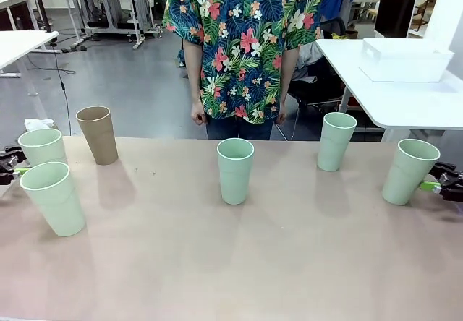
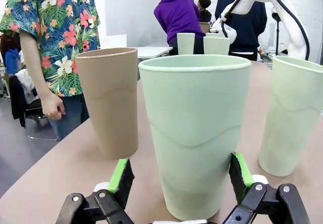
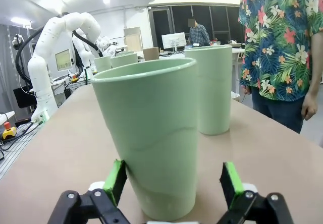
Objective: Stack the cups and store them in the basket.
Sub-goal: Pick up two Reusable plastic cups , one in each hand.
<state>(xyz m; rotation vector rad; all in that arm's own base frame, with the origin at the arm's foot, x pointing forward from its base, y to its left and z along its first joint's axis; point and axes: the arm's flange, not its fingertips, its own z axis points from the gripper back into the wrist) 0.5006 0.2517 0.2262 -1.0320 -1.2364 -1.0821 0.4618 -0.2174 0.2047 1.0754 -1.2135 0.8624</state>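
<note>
Six cups stand upright and apart along the table. My left gripper [image 1: 9, 163] [image 2: 180, 176] is open with its green pads [image 2: 121, 176] either side of the far-left mint cup [image 1: 42, 147] [image 2: 194, 133]. Near it are the tan cup [image 1: 98, 134] [image 2: 108, 100] and another mint cup [image 1: 54, 198] [image 2: 295, 118]. My right gripper [image 1: 441, 183] [image 3: 174, 181] is open around the rightmost mint cup [image 1: 409, 171] [image 3: 151, 143], with a gap at the right pad only. Two more mint cups stand mid-table [image 1: 235, 170] and right of centre [image 1: 336, 142] [image 3: 214, 90]. The white basket [image 1: 405, 59] sits on a separate white table at the back right.
A person in a flowered shirt [image 1: 242, 39] stands at the far edge of the table, hands down by their sides. The brown tabletop [image 1: 239, 263] has wide bare room in front of the cups. The white side table [image 1: 405, 97] lies beyond the right far corner.
</note>
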